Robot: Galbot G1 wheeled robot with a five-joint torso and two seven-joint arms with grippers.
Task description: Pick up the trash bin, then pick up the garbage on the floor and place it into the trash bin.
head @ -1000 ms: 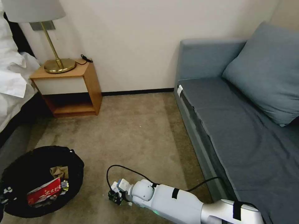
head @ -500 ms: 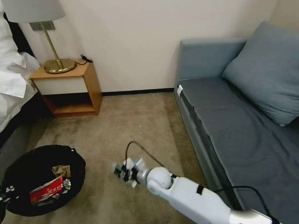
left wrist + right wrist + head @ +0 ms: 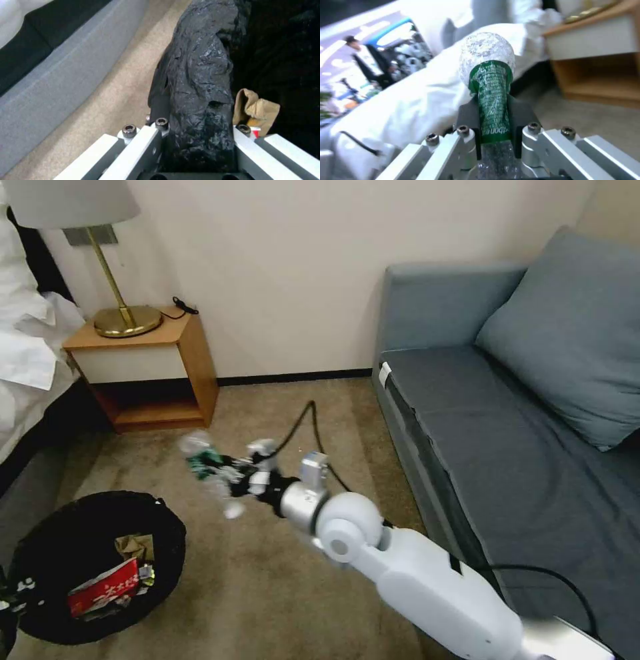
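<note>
Right tool (image 3: 220, 473): clamped on bottle (image 3: 203, 463), aloft at 1 o'clock from trash bin (image 3: 40, 607). Left tool (image 3: 196, 145): pinching bin rim. Binned: red packet (image 3: 103, 595), brown paper (image 3: 133, 545). Remaining: drop bottle.

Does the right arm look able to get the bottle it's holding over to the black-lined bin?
Probably yes. The right tool grips the clear green-labelled bottle above bare carpet, and the black-lined round bin, held at its rim by the left tool, sits open nearby.

Clear bottle (image 3: 490, 100) w/ green label, black-lined bin (image 3: 80, 527), red packet (image 3: 103, 595), brown paper bag (image 3: 255, 110), tan carpet (image 3: 287, 433).
</note>
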